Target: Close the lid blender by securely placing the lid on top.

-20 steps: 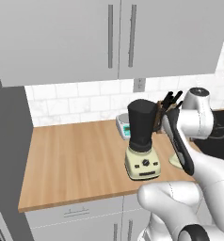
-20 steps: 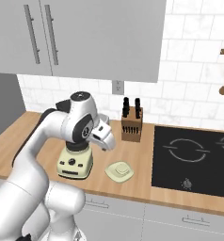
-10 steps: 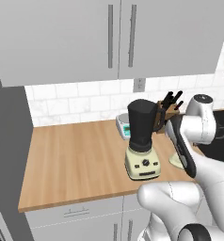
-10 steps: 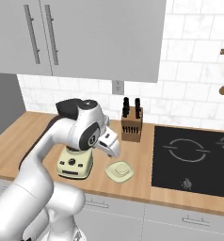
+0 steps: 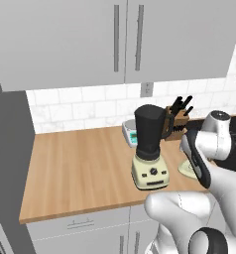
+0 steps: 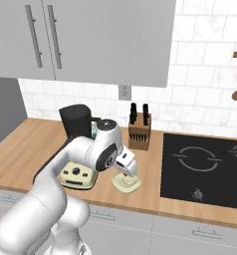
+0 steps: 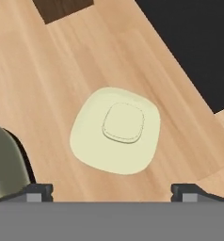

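The lid [image 7: 115, 130] sat flat on the bench [image 5: 75, 163] near its front edge, between the blender [image 5: 149, 147] and the cooktop [image 6: 205, 167]. The gripper [image 7: 111, 190] hung right above it, jaws spread wide, gripping nothing.

The white arm [image 6: 85, 154] bends forward from its base, wrist [image 5: 216, 136] turned downward. Its gripper [image 7: 112, 190] points straight down, the fingertips [image 7: 38, 190] spread wide apart at seven and five o'clock, holding nothing.

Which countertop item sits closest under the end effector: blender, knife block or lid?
The lid, flat on the wood right below the open end effector; blender and knife block stand aside.
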Robot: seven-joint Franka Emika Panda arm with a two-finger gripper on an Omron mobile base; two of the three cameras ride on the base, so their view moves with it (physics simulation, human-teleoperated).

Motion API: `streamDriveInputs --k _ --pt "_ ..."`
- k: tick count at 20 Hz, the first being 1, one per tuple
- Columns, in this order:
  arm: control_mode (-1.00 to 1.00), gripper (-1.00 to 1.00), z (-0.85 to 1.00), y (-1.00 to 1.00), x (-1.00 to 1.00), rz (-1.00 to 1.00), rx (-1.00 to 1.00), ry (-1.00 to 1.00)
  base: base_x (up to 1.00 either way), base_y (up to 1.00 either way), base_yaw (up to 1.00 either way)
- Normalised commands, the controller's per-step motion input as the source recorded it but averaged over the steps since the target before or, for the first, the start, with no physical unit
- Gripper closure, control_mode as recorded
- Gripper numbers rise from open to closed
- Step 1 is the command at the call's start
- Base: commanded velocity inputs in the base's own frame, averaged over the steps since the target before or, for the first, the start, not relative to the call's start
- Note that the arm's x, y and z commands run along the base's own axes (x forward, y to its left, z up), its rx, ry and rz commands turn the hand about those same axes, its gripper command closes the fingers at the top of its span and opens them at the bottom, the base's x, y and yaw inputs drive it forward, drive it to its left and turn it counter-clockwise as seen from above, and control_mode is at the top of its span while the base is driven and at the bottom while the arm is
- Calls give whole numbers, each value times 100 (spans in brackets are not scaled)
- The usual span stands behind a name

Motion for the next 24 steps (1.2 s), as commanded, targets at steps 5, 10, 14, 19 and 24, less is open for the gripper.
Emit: streamDriveInputs --k 5,10,14,19,24 --pt "-100 -100 -44 -31 7 0 7 0 0 0 0" --pt "-100 -100 -28 -6 15 0 3 0 0 0 0" --pt "-100 -100 -11 0 15 0 3 -2 0 0 0" --pt "-100 -100 -14 -8 21 0 5 0 0 0 0" --pt "-100 -100 -15 -10 20 0 4 0 0 0 0"
